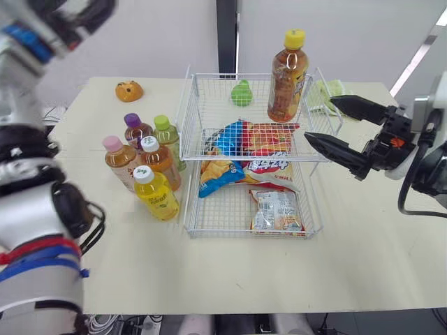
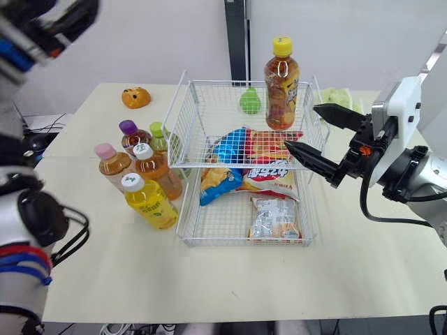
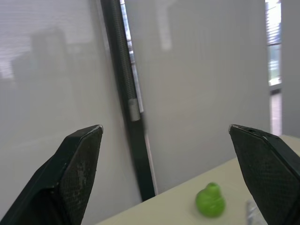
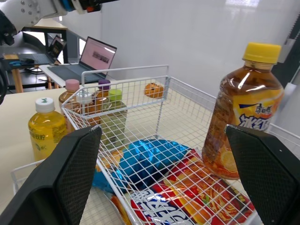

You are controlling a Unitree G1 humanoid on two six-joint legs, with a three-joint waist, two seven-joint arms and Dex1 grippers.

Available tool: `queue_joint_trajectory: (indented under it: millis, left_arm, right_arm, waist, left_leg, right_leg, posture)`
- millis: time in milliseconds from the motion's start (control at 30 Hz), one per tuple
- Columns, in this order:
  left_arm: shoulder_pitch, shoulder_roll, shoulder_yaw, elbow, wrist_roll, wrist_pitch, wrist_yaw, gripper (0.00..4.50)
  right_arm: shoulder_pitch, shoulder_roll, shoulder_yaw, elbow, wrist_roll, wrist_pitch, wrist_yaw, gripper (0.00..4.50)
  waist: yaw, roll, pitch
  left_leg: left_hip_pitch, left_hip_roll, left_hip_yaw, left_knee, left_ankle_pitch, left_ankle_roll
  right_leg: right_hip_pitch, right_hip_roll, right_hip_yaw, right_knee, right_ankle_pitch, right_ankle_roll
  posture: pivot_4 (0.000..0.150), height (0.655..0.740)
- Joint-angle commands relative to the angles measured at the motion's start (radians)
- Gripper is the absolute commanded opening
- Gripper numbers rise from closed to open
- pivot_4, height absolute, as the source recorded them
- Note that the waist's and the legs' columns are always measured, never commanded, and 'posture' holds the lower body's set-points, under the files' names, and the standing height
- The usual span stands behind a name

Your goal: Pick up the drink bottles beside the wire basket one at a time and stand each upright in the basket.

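The right claw (image 1: 320,119) hung spread beside the wire basket (image 1: 192,105), near the yellow-capped tea bottle (image 1: 286,77) upright inside. Five bottles (image 1: 159,162) stood on the worktop (image 1: 244,265) left of it; the left claw (image 3: 165,127) gaped too.

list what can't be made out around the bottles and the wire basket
- Green-capped bottle: lower body hidden behind the white-capped amber bottle, eye views.
- Purple-capped bottle: mostly hidden by the bottles in front, eye views.
- Pale green thing behind the basket: masked by wire and the right tool; unidentifiable.
- Snack bags in the basket: overlap behind wire; print too small to read.
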Motion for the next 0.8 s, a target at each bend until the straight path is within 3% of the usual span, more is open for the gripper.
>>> queue_joint_trajectory:
  millis: [33,200,433,633,800]
  left_arm:
    - [0.212,0.048,0.115,-0.182,-0.054,0.014,0.018,4.48]
    - [0.692,-0.032,0.325,-0.539,-0.157,0.095,0.076,4.48]
    - [1.231,-0.284,0.506,-0.995,-0.318,0.213,0.198,4.48]
    - [1.453,-0.406,0.516,-1.179,-0.4,0.216,0.269,4.48]
    - [1.453,-0.397,0.469,-1.209,-0.443,0.224,0.322,4.48]
  right_arm:
    - [-0.059,0.017,0.023,0.012,-0.007,-0.01,0.066,4.5]
    - [-0.168,0.071,0.118,0.084,-0.03,-0.004,0.183,4.5]
    - [-0.291,0.154,0.217,0.211,-0.096,-0.009,0.358,4.5]
    - [-0.333,0.209,0.242,0.265,-0.155,-0.019,0.433,4.5]
    - [-0.338,0.237,0.238,0.272,-0.192,-0.018,0.455,4.5]
  waist:
    - [0.006,0.0,0.0]
    - [0.016,-0.002,-0.001]
    - [0.019,-0.004,-0.003]
    - [0.033,-0.003,-0.003]
    - [0.036,-0.002,-0.004]
  left_leg:
    - [0.0,0.0,0.0,0.001,0.0,0.0]
    - [0.0,0.0,-0.001,0.002,0.0,0.0]
    - [0.001,0.0,-0.001,0.002,-0.002,0.003]
    - [0.003,0.0,-0.002,0.002,-0.003,0.004]
    - [0.005,0.0,-0.002,0.001,-0.003,0.004]
  right_leg:
    - [0.001,0.0,0.0,0.0,0.0,0.0]
    - [0.002,-0.001,0.0,-0.001,0.0,0.0]
    - [0.003,-0.002,-0.001,-0.001,0.0,0.0]
    - [0.005,-0.002,-0.002,0.0,0.001,-0.001]
    - [0.006,-0.002,-0.002,0.0,0.001,-0.001]
  posture:
    - [0.15,0.74]
    - [0.15,0.74]
    - [0.15,0.74]
    - [0.15,0.74]
    - [0.15,0.74]
